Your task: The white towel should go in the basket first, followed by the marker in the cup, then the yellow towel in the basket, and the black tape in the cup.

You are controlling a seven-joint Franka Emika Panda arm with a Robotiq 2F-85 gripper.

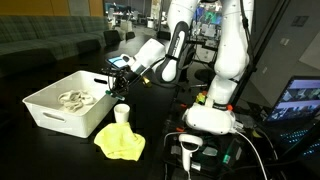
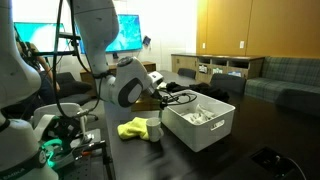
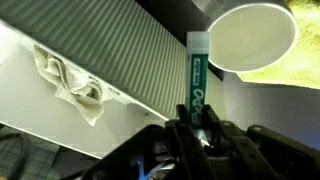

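Gripper point(image 3: 197, 135) is clenching 1 marker point(image 3: 197, 80); its long axis is pointing toward the cup point(image 3: 256, 36), lying just beyond the white back end, rightward.

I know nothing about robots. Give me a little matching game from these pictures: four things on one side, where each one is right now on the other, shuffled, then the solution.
Things:
1. white towel
2. yellow towel
3. marker
4. cup

Places:
A. clamped in the gripper, above the basket's edge
B. lying inside the basket
C. standing upright and empty on the table
D. crumpled on the table, right beside the cup

Pairs: 1-B, 2-D, 3-A, 4-C
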